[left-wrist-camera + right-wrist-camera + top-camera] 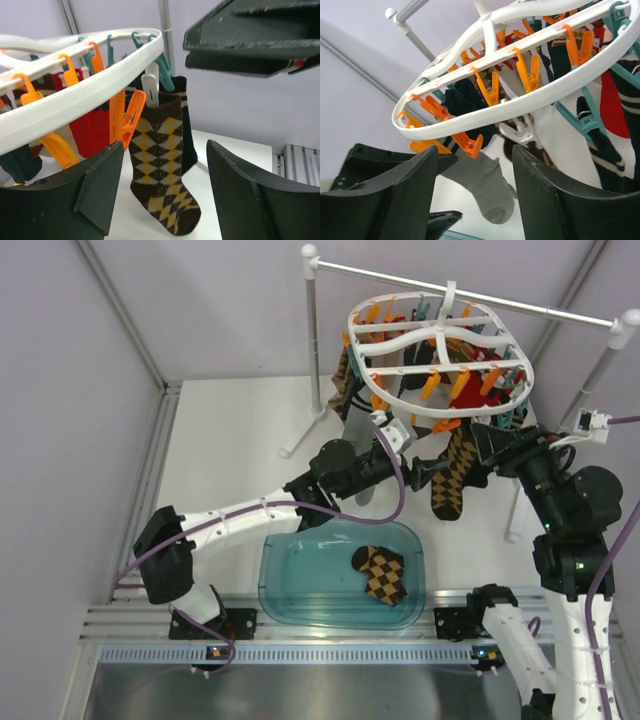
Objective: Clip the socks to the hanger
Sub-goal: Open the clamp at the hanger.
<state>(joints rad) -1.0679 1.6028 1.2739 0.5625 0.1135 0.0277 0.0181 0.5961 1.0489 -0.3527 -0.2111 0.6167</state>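
Note:
The white oval hanger (440,350) hangs from a rod, with orange and teal clips. One brown-and-yellow diamond sock (455,478) hangs from it, held by a white clip (150,89); it also shows in the left wrist view (160,170). The second diamond sock (380,573) lies in the teal tub (285,585). My left gripper (428,472) is open and empty just left of the hanging sock, its jaws (165,150) wide apart in front of it. My right gripper (487,445) is open and empty under the hanger's near rim (475,150).
A plain grey sock (490,185), red socks (90,130) and a black sock (186,125) also hang from the hanger. The white rod-and-pole rack (312,350) stands behind. The two grippers are close together under the ring.

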